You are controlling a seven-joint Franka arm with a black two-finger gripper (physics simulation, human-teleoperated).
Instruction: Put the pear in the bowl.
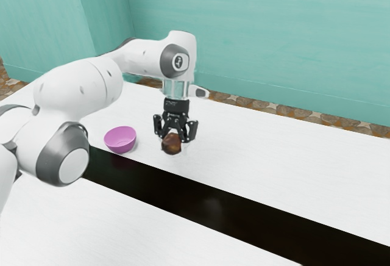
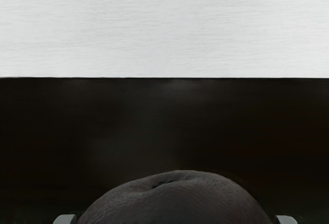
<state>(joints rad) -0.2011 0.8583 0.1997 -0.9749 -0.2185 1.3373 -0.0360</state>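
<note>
In the exterior view, my gripper [image 1: 173,133] points down with its fingers on both sides of the brown pear [image 1: 172,144]. The wrist view has the pear [image 2: 177,201] as a large dark rounded shape at its lower edge, and my gripper [image 2: 176,221] has a grey fingertip against each side of it. I cannot tell whether the pear touches the table. A pink-purple bowl [image 1: 120,139] stands upright on the table, a short way from the gripper toward the exterior view's left. No object shows inside it.
The white table [image 1: 268,156] has a long dark strip [image 1: 213,205] across it, passing close to the bowl and pear. Behind the table are a stony floor [image 1: 304,116] and a teal wall [image 1: 262,40].
</note>
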